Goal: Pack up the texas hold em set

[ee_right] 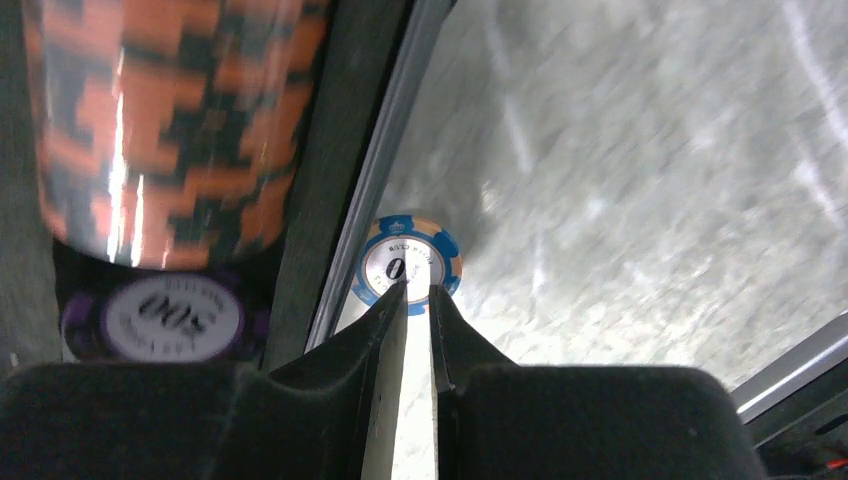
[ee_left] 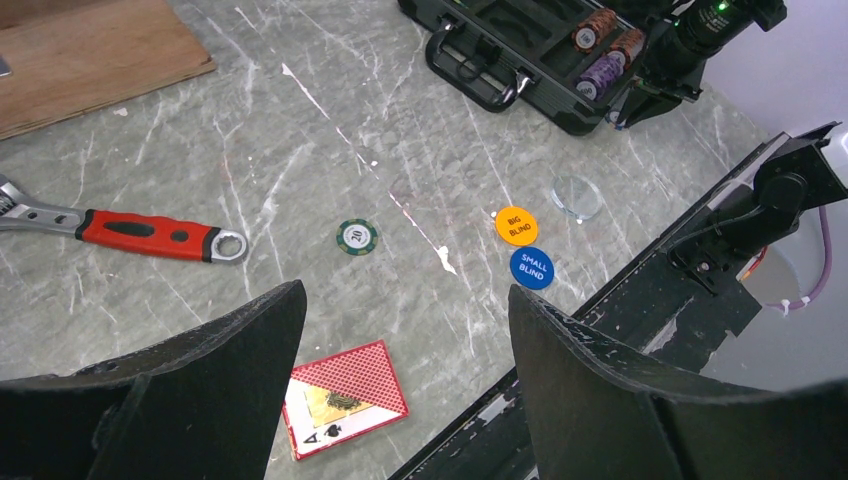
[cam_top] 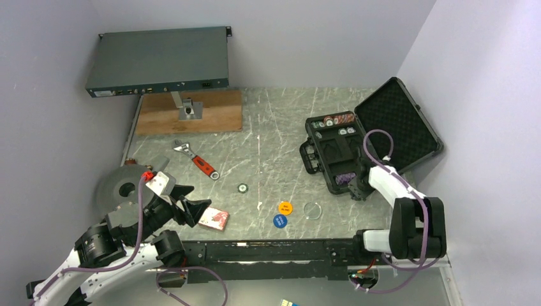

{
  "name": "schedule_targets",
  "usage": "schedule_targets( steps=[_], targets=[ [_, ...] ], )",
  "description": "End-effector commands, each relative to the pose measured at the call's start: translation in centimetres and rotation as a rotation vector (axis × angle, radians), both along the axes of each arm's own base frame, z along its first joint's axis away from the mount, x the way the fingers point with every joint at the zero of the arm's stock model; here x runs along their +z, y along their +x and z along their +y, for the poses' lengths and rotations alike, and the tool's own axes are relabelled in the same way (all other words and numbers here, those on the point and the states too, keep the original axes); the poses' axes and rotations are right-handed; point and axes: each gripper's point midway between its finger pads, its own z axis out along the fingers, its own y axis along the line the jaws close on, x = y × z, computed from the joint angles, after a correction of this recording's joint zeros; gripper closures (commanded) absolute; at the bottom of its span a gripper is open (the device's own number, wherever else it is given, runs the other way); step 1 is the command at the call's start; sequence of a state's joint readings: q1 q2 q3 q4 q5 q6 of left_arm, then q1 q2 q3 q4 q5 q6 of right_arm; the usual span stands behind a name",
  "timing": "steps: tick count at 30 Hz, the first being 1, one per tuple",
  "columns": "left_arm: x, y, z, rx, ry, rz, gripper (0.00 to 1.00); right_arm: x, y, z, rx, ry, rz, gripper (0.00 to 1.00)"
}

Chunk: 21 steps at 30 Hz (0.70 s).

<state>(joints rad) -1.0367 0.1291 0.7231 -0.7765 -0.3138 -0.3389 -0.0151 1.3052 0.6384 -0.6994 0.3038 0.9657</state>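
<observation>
The black case (cam_top: 336,153) lies open at the right, its foam lid (cam_top: 399,124) tipped back and chip stacks in its slots. My right gripper (cam_top: 357,190) is at the case's near corner, shut (ee_right: 418,288), tips over a blue-and-orange chip (ee_right: 412,262) lying flat just outside the case wall. A purple chip (ee_right: 170,317) and an orange-black stack (ee_right: 170,120) sit inside. My left gripper (ee_left: 405,290) hangs open above the red card deck (ee_left: 345,395). An orange disc (ee_left: 516,225), a blue disc (ee_left: 532,268) and a green chip (ee_left: 356,237) lie loose on the table.
A red-handled wrench (cam_top: 198,160) lies left of centre. A clear round disc (cam_top: 312,210) rests near the two blind discs. A wooden board (cam_top: 210,115) and a raised grey rack box (cam_top: 159,64) stand at the back left. A grey round plate (cam_top: 118,188) is beside my left arm.
</observation>
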Motion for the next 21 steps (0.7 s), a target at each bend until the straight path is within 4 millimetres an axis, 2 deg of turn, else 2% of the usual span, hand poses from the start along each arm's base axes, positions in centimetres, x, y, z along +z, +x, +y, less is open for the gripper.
schedule_targets(
  steps=[1,3,6,12,15,19,21],
  targets=[
    [0.4,0.2,0.1,0.018,-0.017,0.002,0.20,-1.5,-0.3,6.1,0.044,0.187,0.034,0.82],
    [0.4,0.2,0.1,0.019,-0.019,0.002,0.20,-1.0,0.2,7.1,0.070,0.193,0.019,0.82],
    [0.4,0.2,0.2,0.019,-0.022,0.000,0.20,-0.6,0.6,9.7,0.120,0.223,0.007,0.82],
    [0.3,0.2,0.1,0.022,-0.015,0.006,0.20,-1.6,0.8,16.0,0.232,0.283,0.032,0.82],
    [0.3,0.3,0.2,0.028,-0.012,0.008,0.20,-1.7,1.4,19.3,0.305,0.307,0.031,0.83],
    [0.1,0.4,0.2,0.034,-0.007,0.014,0.20,-0.2,3.2,23.5,0.452,0.269,-0.016,0.83],
    [0.0,0.5,0.2,0.038,-0.003,0.017,0.20,1.3,4.5,25.6,0.521,0.271,-0.052,0.83]
  ],
)
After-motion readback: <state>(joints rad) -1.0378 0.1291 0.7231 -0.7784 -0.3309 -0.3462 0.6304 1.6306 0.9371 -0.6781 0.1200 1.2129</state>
